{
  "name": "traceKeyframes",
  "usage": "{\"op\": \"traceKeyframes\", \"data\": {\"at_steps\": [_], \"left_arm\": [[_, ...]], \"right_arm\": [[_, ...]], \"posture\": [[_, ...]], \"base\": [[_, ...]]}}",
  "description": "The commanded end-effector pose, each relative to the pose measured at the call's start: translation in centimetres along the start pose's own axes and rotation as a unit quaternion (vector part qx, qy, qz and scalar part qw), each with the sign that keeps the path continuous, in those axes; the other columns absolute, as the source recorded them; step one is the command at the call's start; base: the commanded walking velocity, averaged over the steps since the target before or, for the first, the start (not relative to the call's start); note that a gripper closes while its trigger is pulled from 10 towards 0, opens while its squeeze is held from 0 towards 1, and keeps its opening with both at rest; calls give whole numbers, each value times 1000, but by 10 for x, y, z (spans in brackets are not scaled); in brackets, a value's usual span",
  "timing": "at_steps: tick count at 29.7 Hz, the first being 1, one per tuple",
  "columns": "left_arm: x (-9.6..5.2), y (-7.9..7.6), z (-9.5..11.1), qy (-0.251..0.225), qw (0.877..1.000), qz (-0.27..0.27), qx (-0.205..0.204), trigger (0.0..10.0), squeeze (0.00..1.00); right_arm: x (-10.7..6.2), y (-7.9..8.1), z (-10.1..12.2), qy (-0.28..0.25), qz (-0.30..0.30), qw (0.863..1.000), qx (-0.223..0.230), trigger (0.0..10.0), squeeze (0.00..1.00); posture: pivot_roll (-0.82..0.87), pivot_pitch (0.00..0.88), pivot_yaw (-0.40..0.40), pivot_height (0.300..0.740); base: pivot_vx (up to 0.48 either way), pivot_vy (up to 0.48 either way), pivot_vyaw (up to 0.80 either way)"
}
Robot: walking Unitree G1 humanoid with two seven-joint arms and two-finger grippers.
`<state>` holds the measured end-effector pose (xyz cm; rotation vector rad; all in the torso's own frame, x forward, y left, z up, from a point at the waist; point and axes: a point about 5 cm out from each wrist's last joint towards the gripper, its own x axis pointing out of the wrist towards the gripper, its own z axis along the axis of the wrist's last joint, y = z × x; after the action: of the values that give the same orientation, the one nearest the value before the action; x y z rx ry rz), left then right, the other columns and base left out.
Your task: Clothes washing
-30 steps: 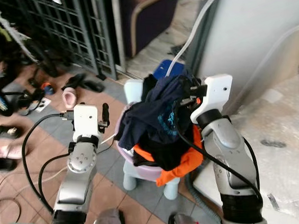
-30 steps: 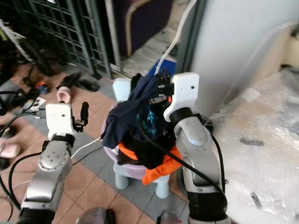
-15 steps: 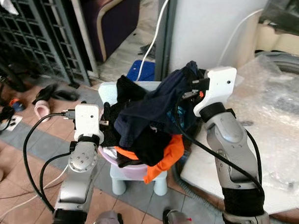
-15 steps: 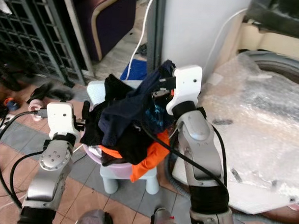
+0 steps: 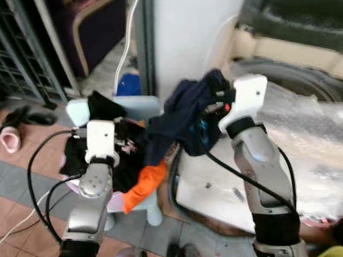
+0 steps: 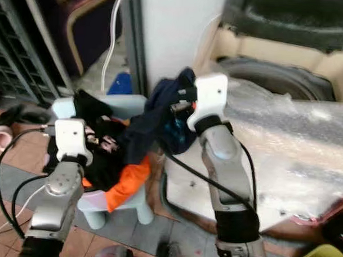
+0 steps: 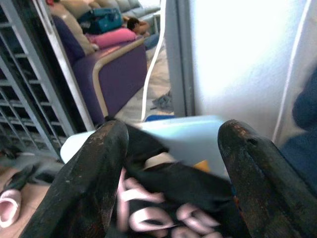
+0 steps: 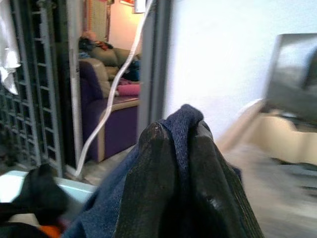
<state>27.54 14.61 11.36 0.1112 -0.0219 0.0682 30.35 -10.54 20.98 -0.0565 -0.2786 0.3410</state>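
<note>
From the head, the right gripper (image 5: 217, 99) holds up a dark blue shirt (image 5: 186, 120) beside the washing machine (image 5: 284, 118). In the left wrist view, the left gripper (image 7: 173, 163) hangs wide open over black clothes (image 7: 173, 186). In the right wrist view, two fingers (image 8: 153, 183) pinch the blue cloth tight.

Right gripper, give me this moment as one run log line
right gripper: shut on navy garment | left gripper: open over clothes pile | washing machine: ahead

Open floor tiles (image 5: 23, 185) left of stool (image 5: 76, 111); white wall (image 5: 186, 33) and plastic-wrapped washer (image 5: 306, 150) block ahead and right.
</note>
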Motion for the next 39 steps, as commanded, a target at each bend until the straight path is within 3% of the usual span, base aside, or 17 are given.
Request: {"op": "traceKeyframes", "data": {"at_steps": [1,8,23,39], "left_arm": [[1,-2,1,-3,1000,-7,0,10000,0],[1,-2,1,-1,1000,-7,0,10000,0],[-2,0,2,-5,999,-15,-31,10000,0],[0,1,3,-1,999,-12,-47,10000,0]], "right_arm": [[3,-3,8,-19,-4,1000,-13,10000,0],[5,-5,8,-23,-4,1000,-21,10000,0],[3,-1,5,-24,12,999,-41,10000,0],[4,-1,4,-22,14,999,-41,10000,0]], "posture": [[-30,25,66,740],[-26,23,63,740],[-31,25,60,740],[-31,20,60,740]], "base": [[0,-472,-569],[0,-437,-120],[0,0,0],[422,67,0]]}}
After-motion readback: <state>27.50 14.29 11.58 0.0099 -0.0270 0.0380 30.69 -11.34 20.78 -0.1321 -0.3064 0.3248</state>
